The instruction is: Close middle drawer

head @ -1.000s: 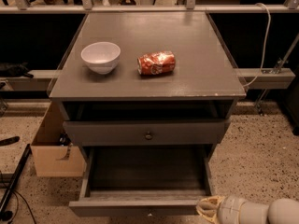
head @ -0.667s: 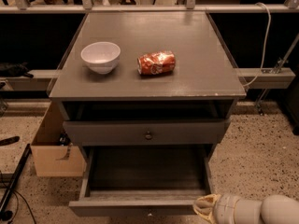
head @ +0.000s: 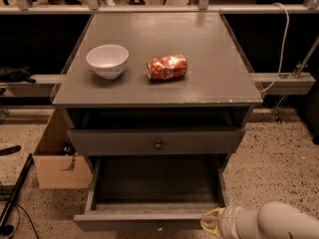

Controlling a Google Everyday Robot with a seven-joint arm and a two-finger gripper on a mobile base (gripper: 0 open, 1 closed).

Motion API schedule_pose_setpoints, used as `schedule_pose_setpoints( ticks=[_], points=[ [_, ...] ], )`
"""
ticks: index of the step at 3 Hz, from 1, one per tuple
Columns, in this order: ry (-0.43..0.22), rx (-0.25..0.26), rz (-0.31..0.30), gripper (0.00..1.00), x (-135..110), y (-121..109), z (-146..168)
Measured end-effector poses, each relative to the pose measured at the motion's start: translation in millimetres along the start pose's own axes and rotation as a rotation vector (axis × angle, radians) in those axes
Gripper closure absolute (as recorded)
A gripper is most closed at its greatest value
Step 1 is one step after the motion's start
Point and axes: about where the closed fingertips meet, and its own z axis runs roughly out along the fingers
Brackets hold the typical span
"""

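The grey cabinet top (head: pixel 209 68) held a white bowl (head: pixel 107 60) and a red can (head: pixel 167 66); the gripper (head: pixel 212 222) was low, front right.

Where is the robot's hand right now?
The gripper is at the bottom right of the camera view, low down by the front right corner of the open middle drawer, well below the bowl and the can on the cabinet top.

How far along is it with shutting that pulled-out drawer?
Nothing looks done yet: the middle drawer stands pulled far out of the cabinet. In hand: the gripper sits at the drawer's front right corner, low in the camera view. Left: the whole push, until the front is flush.
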Motion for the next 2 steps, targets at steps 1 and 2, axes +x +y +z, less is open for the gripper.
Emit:
schedule_pose_setpoints(
  ticks=[1,2],
  points=[
    [0.036,-0.033,-0.013,1.0,11.8,7.1,19.9],
    [0.072,-0.066,-0.03,1.0,30.2,28.8,35.1]
  ],
)
